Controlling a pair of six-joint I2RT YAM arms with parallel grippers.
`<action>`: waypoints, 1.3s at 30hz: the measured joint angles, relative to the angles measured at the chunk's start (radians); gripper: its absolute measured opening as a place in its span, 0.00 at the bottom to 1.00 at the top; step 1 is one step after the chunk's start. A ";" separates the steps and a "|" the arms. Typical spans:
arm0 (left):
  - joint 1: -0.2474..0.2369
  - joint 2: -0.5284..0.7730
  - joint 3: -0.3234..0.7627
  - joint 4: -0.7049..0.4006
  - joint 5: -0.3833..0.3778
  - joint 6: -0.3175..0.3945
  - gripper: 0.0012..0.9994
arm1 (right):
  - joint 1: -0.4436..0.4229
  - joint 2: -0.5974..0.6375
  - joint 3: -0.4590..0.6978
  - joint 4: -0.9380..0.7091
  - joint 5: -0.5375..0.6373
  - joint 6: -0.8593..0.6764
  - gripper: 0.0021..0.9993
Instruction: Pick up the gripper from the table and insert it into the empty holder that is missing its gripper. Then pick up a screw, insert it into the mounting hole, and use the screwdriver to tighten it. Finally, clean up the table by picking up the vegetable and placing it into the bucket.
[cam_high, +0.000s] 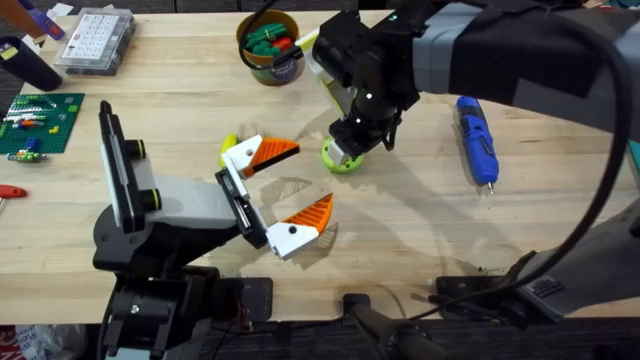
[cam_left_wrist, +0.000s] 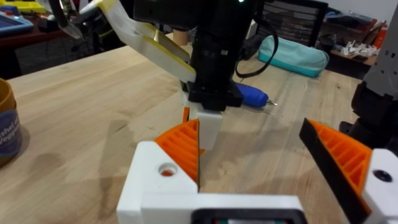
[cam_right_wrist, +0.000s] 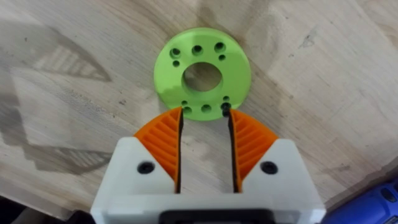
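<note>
**Overhead:** You are looking at two arms working over one wooden worktop (cam_high: 420, 230). The left end effector (cam_high: 313, 173) is gaping wide, its two orange fingers (cam_high: 270, 153) splayed well apart and holding nothing. The right arm is reaching across the middle, and the right end effector (cam_high: 352, 148) is pointing down onto a single lime-green disc (cam_high: 345, 160). One blue screwdriver (cam_high: 477, 140) is lying flat on the worktop to the right, well apart from both arms. One bucket (cam_high: 270, 62) is standing at the far edge with green and red pieces showing inside it. One clear compartment box (cam_high: 95, 40) is sitting at the far left.

**Left wrist:** Your left end effector (cam_left_wrist: 250, 124) is standing spread with bare wood between its two fingers. The right end effector (cam_left_wrist: 206, 127) is coming straight down just ahead. The screwdriver (cam_left_wrist: 252, 96) is lying behind it, and the bucket (cam_left_wrist: 7, 124) is peeking in at the edge.

**Right wrist:** The right end effector (cam_right_wrist: 204, 112) is showing only a narrow gap between its two ribbed pads (cam_right_wrist: 163, 140). Their tips are sitting at the rim of the disc (cam_right_wrist: 236, 68). The disc is lying flat, with one large centre hole and smaller holes around it. The tips are not yet gripping that rim.
</note>
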 joint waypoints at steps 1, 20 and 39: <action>0.000 0.000 0.000 -0.006 0.000 0.000 1.00 | 0.000 0.000 0.000 0.001 0.000 0.000 0.40; 0.000 0.000 0.001 -0.049 0.003 -0.003 1.00 | -0.003 0.000 0.031 -0.060 0.065 -0.003 0.40; 0.000 0.000 0.001 -0.049 0.003 -0.003 1.00 | -0.037 0.000 -0.011 0.006 0.048 0.073 0.40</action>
